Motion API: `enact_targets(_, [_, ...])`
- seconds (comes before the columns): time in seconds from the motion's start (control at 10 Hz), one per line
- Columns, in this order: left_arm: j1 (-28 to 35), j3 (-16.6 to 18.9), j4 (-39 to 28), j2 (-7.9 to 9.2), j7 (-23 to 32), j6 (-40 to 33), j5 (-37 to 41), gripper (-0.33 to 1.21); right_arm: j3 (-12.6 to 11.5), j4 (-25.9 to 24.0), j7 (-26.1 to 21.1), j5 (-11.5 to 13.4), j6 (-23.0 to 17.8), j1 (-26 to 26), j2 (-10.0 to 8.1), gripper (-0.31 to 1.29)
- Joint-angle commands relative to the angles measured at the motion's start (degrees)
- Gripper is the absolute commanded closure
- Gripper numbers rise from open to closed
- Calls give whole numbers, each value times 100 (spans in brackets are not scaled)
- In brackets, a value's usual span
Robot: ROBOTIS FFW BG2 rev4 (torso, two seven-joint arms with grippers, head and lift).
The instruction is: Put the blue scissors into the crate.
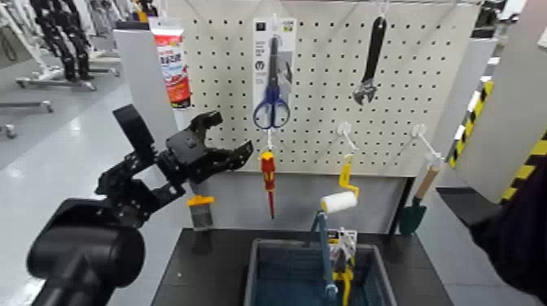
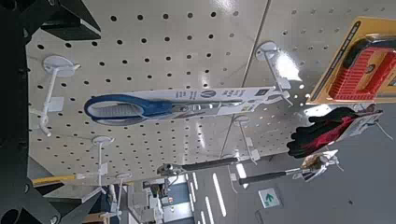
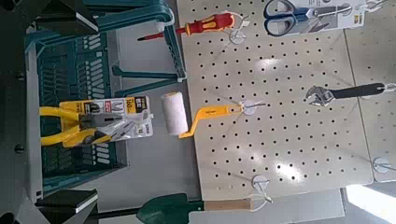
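While hanging on its white-and-grey retail card from a pegboard (image 1: 326,89) hook at upper centre of the head view, the blue scissors (image 1: 272,104) remain untouched, handles downward, blades up. Directly below them: red-and-yellow screwdriver (image 1: 268,181), tip down. Right of that, lower on the board: paint roller (image 1: 340,198) with yellow handle; upper right: black adjustable wrench (image 1: 370,65); far right: garden trowel (image 1: 413,210) with wooden handle. Upper left of the frame: white tube (image 1: 172,65) with red print. Lower centre: the crate (image 1: 262,268), grey-blue, on a dark table (image 1: 203,268), holding yellow-handled pliers (image 1: 345,264) on a card; its upright handle bar rises at the middle. Left gripper (image 1: 221,140): raised at centre left, just left of the scissors' handles, fingertips close to them, fingers spread and empty; a yellow-and-black brush (image 1: 200,213) hangs beneath it. Left wrist view: scissors (image 2: 140,107) on the card seen ahead, apart from the fingers. Right gripper (image 3: 37,107): dark finger parts at the frame edges of its wrist view, set apart over the crate (image 3: 84,75), holding nothing.
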Motion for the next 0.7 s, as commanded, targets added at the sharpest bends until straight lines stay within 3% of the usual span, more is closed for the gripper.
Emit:
enact_targets(0.1, [-467,-221,317,28,-109,-183,88,14,0,8,16,-1,9,-15,4,7])
enact_targets(0.7, [-1486,-607,1152,-122,-346,-597,53,14,-35,26,122,-19,27,-68,-5,7])
